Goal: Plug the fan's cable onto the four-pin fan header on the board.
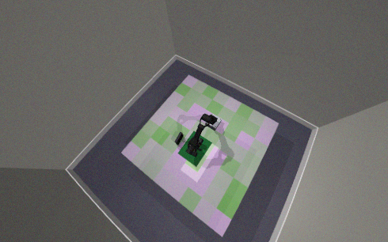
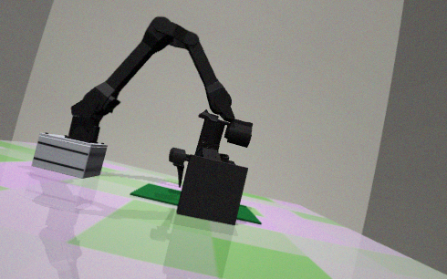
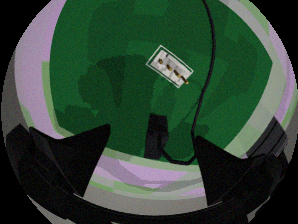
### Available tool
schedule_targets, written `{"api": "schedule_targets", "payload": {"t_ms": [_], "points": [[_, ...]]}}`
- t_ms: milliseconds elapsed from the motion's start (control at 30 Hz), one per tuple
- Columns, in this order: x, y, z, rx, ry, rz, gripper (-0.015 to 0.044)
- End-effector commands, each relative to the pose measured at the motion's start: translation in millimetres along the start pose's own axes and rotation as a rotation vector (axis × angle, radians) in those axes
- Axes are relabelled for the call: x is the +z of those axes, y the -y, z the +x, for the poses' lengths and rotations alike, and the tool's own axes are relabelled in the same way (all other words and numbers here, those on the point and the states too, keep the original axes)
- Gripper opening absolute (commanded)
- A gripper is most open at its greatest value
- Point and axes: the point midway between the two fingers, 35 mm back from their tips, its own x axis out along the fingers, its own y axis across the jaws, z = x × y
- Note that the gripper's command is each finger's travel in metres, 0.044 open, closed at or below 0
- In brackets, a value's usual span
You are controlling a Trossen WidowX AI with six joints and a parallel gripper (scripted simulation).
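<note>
Nearest, in the wrist view, see the fingers [image 1: 195,146] [image 2: 197,188] spread wide apart, gripping nothing. Between them in that view, but touching neither, find the small black plug [image 3: 157,135], lying on the green board [image 1: 196,161] [image 2: 152,194] [image 3: 105,27] and not on the header. From the plug, trace the thin black cable [image 3: 213,42] bending round near one fingertip, then up past the header; cannot tell whether it touches that fingertip. Just beyond the plug, see the white four-pin header [image 3: 169,66], set askew, with its brass pins bare. In the exterior view, see first a dark upright block [image 1: 179,138] [image 2: 213,191], hiding part of the board and one of the fingers. Behind it, with the other finger pointing down over the board, see the black arm [image 1: 199,136] [image 2: 128,66], bent high in an arch. Farther back, find the grey, black-striped base [image 1: 217,123] [image 2: 62,157] [image 3: 270,136] on the pink-and-green patchwork table [image 1: 225,203] [image 2: 126,255] [image 3: 31,72]. Last, see plain grey walls [image 1: 58,79] [image 2: 295,91].
</note>
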Motion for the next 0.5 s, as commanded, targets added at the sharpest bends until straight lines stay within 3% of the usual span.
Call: {"api": "schedule_targets", "payload": {"t_ms": [0,167,467], "points": [[0.0,-0.1,-0.1,0.0,0.0,0.0,0.0387],[0.0,-0.1,-0.1,0.0,0.0,0.0,0.0256],[0.0,-0.1,-0.1,0.0,0.0,0.0,0.0196]]}}
